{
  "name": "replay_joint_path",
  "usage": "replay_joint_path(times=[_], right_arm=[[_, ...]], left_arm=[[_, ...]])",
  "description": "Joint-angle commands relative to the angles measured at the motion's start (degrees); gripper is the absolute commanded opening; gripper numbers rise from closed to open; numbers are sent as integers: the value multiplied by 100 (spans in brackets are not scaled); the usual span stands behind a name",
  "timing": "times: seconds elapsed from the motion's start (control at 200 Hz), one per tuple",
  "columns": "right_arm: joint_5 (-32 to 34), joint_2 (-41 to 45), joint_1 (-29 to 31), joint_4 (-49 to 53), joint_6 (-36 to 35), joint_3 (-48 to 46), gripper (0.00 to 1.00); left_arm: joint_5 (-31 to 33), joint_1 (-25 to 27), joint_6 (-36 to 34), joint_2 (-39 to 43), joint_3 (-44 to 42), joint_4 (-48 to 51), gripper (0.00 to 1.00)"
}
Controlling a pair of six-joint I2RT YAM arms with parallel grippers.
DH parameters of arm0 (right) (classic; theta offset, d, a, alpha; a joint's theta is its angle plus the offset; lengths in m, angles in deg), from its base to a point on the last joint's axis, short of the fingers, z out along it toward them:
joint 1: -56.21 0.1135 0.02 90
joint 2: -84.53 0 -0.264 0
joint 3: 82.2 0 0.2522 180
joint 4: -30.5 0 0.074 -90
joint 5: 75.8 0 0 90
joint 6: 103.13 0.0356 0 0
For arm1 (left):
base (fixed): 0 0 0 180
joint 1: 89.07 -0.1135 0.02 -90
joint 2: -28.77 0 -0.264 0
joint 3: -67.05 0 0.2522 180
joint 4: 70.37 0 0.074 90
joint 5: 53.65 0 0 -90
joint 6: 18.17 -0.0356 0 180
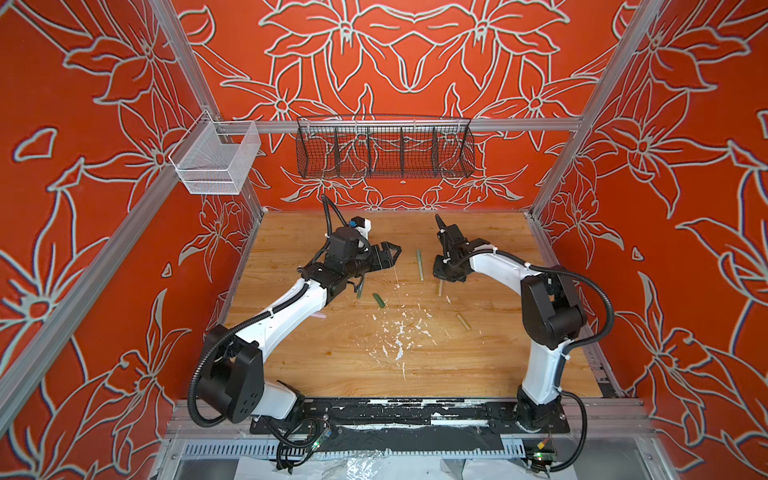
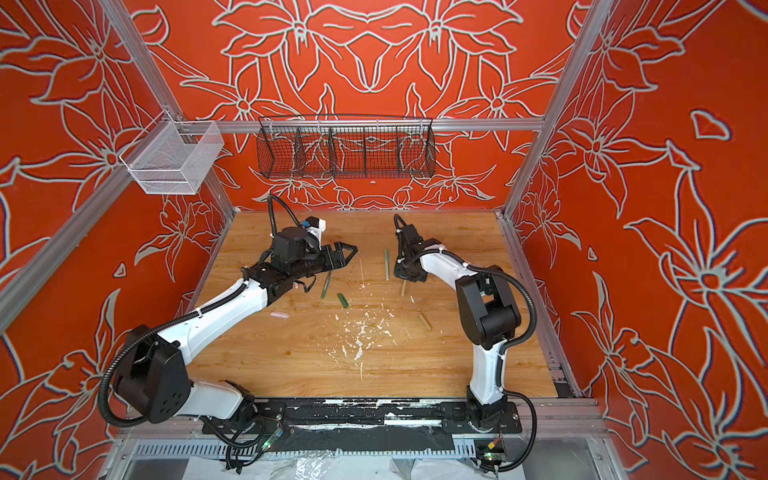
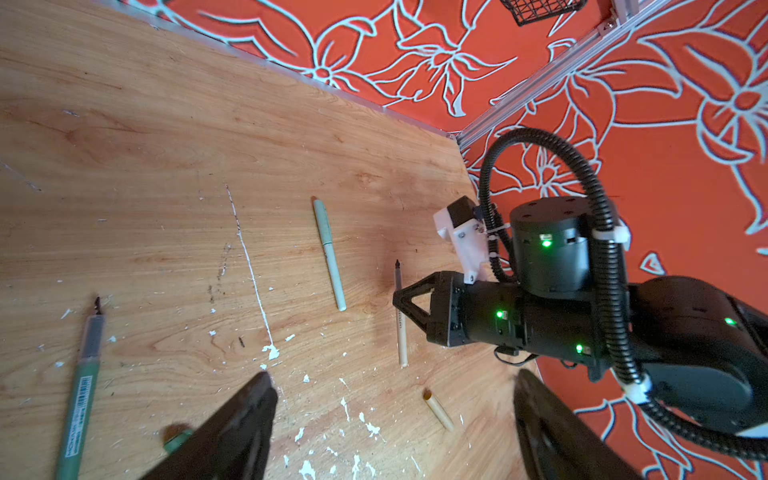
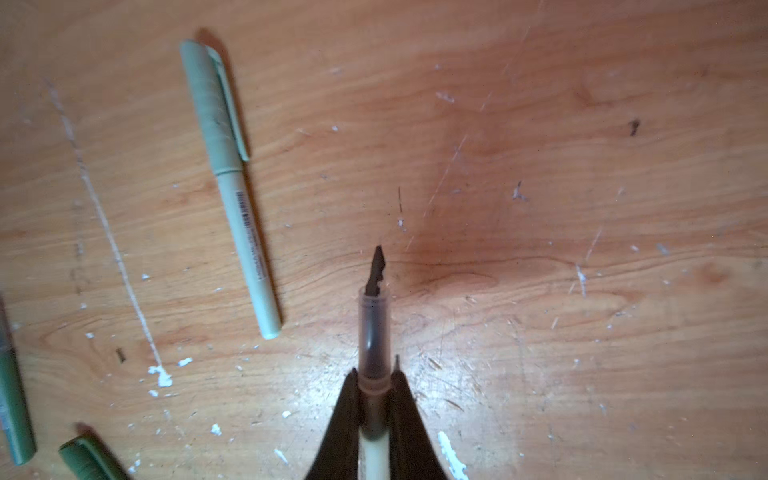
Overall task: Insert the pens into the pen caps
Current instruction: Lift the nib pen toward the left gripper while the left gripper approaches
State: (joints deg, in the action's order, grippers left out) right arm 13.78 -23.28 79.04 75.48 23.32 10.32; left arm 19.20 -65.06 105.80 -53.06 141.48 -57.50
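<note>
The right fingers point(image 4: 345, 415) are clamped on the tan pen point(image 4: 374, 332) just behind its clear front section. The reason looks plain: pinched there, the dark nib juts free ahead of the grip, ready to be steered into a cap. In both top views this pen sits right of centre over the table point(image 1: 353, 365), but whether its rear end touches the wood cannot be told. Its match, the tan cap point(image 1: 463, 322), lies loose toward the lower right, well apart from it. The left fingers point(image 3: 241, 419) are spread wide with nothing between them and hover left of centre, probably so they can fetch a cap or keep clear. The tan pen is slim and cream-tan along the barrel, with a see-through sleeve around a black stepped tip. 1 pen looks done: the light green pen point(image 1: 420, 265) lies capped at centre. The dark green pen point(image 1: 360, 291) and dark green cap point(image 1: 379, 300) lie near each other, just below the left fingers in the frame. A pale pink cap point(image 2: 279, 315) rests beside the left arm, and a bit of the pink pen shows from under the arm.
</note>
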Motion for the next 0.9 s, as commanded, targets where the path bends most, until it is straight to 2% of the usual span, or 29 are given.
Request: replay_joint_path(times=[0.0,0.115,0.215,0.32,0.475,0.616,0.786,0.896], right_arm=[[269,631,45,-427,-12,-394,3],[323,1403,55,-969,-48,-768,3],[257,1870,85,-1082,-140,-784,3],[184,2265,270,-1236,-288,-769,3],[331,2701,762,-1464,-487,-688,3],[637,3035,1196,-1709,-511,-712,3],[539,3207,1430,-1770,-442,-638,3],[449,3220,1529,-1725,-396,-583,3]], left_arm=[[-684,16,-99,-121,136,-452,89],[-1548,33,77,-200,-57,-1232,86],[-1886,126,-15,-92,-342,-1917,86],[-2125,297,-318,40,-455,-2141,85],[-2123,478,-669,183,-630,-2304,81],[-2074,499,-683,124,-652,-2333,71],[-2238,499,-590,54,-636,-2407,54],[-2290,499,-533,23,-635,-2451,52]])
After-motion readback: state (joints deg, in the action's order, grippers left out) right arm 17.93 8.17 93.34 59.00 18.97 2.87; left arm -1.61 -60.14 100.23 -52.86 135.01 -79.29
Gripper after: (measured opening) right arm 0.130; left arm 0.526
